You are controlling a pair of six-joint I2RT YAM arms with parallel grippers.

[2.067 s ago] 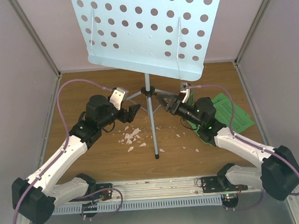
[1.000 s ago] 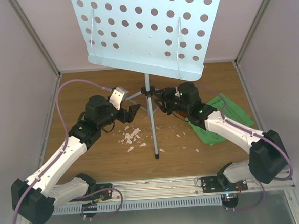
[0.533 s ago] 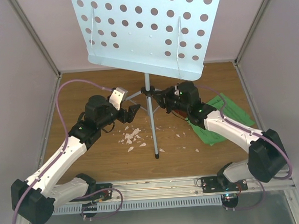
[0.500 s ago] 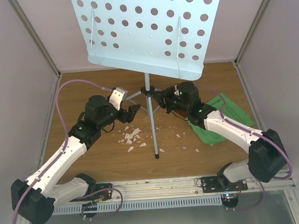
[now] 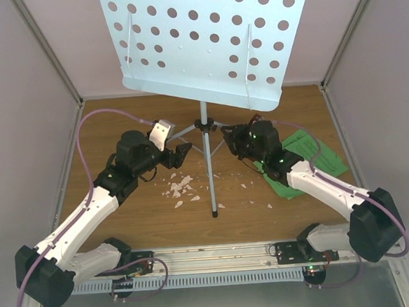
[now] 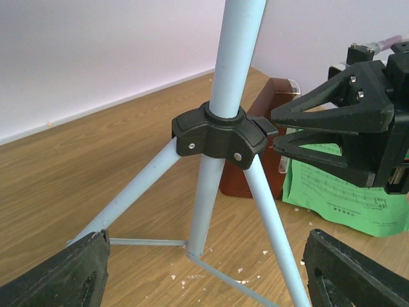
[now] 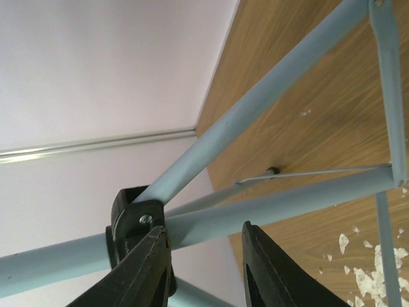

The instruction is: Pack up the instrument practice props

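As we start collapsing the music stand, our left tool hangs spread wide and our right tool, jaws parted and empty, meets the hub just ahead; next, clamp it.

A: What colour is the music stand?
B: Pale blue, its plate dotted all over with rows of round holes. The tripod legs look a pale grey-blue, joined in a black collar.
A: And the smaller props?
B: The metronome is glossy reddish-brown. The sheet music is bright green, printed with black staves and notes.
A: The desk?
B: Warm brown wood grain, speckled with white crumbs.
A: And the left arm and right arm?
B: White shells with black joints, a mauve cable along each. The left tool and right tool are both black, and the walls are a plain pale lilac-grey
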